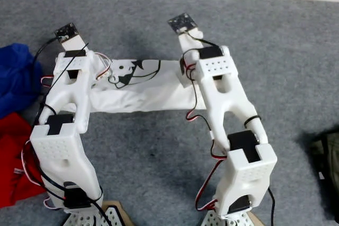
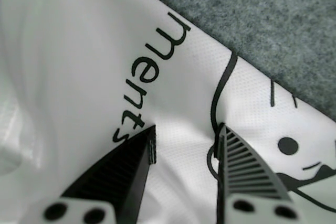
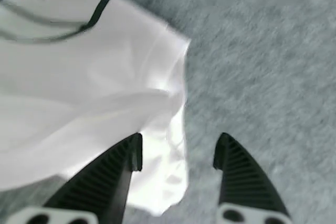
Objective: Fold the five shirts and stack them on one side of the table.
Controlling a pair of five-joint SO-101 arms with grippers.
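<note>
1. high view: a white shirt [image 1: 143, 91] with a black print is seen lying across the grey table [image 1: 275, 51] as a long, rumpled band stretched between the two arms. the left arm is set over its printed end and the right arm over its plain end. a blue shirt [image 1: 16, 78] and a red shirt [image 1: 13, 157] are bunched at the table edge beside the left arm, and a dark garment [image 1: 328, 162] lies at the opposite edge.
2. left wrist view: the left gripper [image 2: 186, 142] is held partly open, low over the printed cloth. nothing is clamped between its jaws.
3. right wrist view: the right gripper [image 3: 180, 140] is spread wide across the shirt's end. one jaw is over the layered white hem and the other over bare table. nothing is grasped.
4. progress, as judged: the white shirt appears to be only lengthwise folded, so its crosswise folds are left to be made. the blue and red shirts look crumpled rather than folded, and no neat stack has been formed. most of the task is therefore taken to remain.
</note>
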